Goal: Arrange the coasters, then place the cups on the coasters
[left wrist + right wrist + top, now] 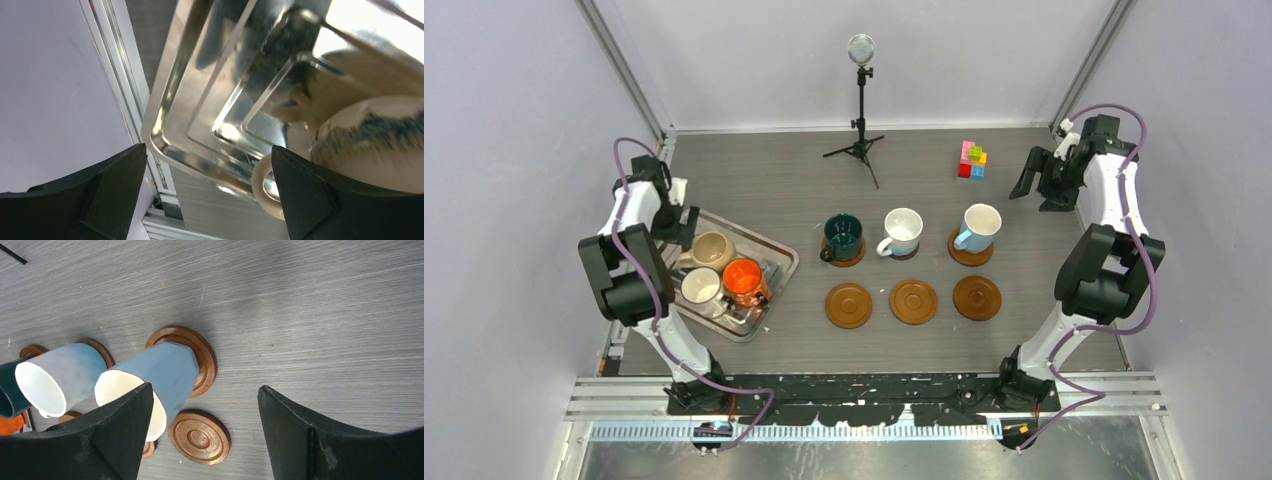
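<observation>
1. My left gripper [209, 149] hangs with jaws apart over the tray's [769, 243] far-left corner; the beige mug [712, 250] stands just beside it, toward the tray's middle.
2. The right gripper [1026, 186], also apart, sits well away; the left arm is nearer.

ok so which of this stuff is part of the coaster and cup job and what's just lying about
Job: six round brown wooden coasters; dark green ceramic mug; white mug; light blue mug; beige mug; orange mug; dark-rimmed white mug.
Lying about: rectangular silver metal tray; black tripod stand; stack of coloured blocks.
</observation>
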Robot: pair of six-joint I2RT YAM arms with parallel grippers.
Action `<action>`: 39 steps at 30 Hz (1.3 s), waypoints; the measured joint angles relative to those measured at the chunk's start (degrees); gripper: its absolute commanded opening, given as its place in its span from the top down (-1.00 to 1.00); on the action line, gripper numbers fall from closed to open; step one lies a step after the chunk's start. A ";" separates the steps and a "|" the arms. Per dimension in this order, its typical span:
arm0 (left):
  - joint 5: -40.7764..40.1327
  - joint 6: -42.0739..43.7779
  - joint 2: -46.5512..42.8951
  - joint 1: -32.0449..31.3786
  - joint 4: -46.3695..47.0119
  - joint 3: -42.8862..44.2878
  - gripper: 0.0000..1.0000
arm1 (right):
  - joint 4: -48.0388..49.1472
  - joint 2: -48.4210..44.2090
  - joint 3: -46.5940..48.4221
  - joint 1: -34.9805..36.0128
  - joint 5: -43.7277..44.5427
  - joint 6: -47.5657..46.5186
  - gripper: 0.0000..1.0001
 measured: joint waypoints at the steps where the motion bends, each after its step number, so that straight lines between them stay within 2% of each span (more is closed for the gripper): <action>1: 0.52 0.20 -0.63 0.55 -0.74 -0.52 -0.94 | 0.00 0.07 0.00 0.00 0.00 0.00 -0.61; 6: 3.34 2.84 -4.24 3.91 -4.26 -1.68 -0.99 | -0.02 0.55 0.07 0.00 -0.04 0.00 -0.61; 11: 7.06 7.56 -5.31 8.31 -6.93 0.42 -0.96 | 0.00 1.31 0.15 0.00 -0.24 0.00 -0.61; 15: 13.46 18.67 -6.80 10.97 -9.81 0.59 -0.64 | -0.02 1.51 0.17 0.00 -0.48 -0.04 -0.61; 19: 19.96 32.26 -9.60 12.33 -15.08 -1.29 -0.51 | -0.02 1.51 0.22 0.00 -0.48 -0.26 -0.60; 23: 24.96 42.38 -10.03 12.57 -20.02 -2.19 -0.26 | -0.02 1.51 0.22 0.00 -0.48 -0.24 -0.60; 27: 29.00 49.09 -8.98 12.57 -22.60 -2.05 -0.23 | -0.04 1.51 0.22 0.00 -0.48 -0.24 -0.60; 39: 36.48 55.32 -5.42 12.41 -20.41 -2.95 -0.21 | -0.46 1.51 0.24 0.00 -0.42 -0.26 -0.60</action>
